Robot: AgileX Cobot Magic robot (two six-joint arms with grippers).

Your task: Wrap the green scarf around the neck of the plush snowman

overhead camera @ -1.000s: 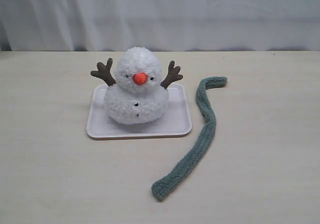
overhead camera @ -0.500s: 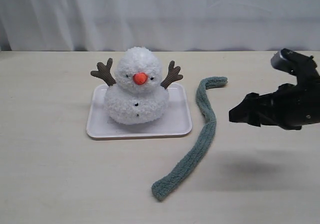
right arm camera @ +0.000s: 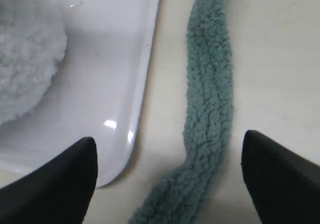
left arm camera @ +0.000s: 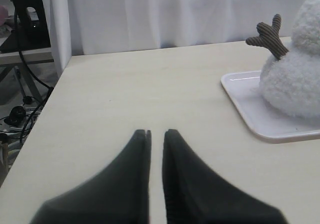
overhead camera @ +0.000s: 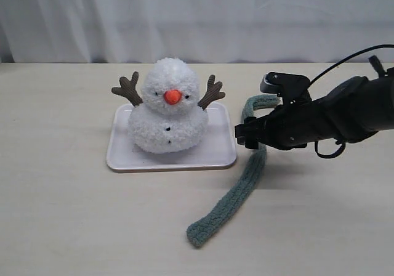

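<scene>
Right arm's in now. A sec ago there was no arm in the exterior view, and half a sec ago it sat at the right edge. It has swung left, and the right gripper [overhead camera: 239, 133] now sits centre-right in the frame, over the upper stretch of the green scarf [overhead camera: 246, 180], tip just beside the right rim of the white tray [overhead camera: 215, 158].

Right wrist view: right gripper [right arm camera: 168, 139] has its jaws wide apart. The scarf [right arm camera: 210, 84] runs up between them and the tray's edge [right arm camera: 142, 84] sits beside it. Nothing is clamped, and the fabric lies flat on the counter [overhead camera: 74, 214].

The scarf hasn't budged vs. the earlier frames. It has the same S-curve, top end upper right of centre near the tray's far corner, bottom end lower centre. It lies right of the tray, apart from the plush snowman [overhead camera: 167, 113].

The snowman is unchanged too: upright on the tray, left of centre, orange nose [overhead camera: 172, 96] facing the camera, brown stick arms [overhead camera: 127, 89] up. The scarf isn't round the snowman's neck [overhead camera: 154, 106] yet.

Left wrist view: left gripper [left arm camera: 156, 132] is well up over bare counter, jaws all but together with just a thin slit, holding nothing. The snowman [left arm camera: 295, 79] and tray [left arm camera: 245, 99] are well off at the right edge of that frame. The left arm isn't in the exterior view.
</scene>
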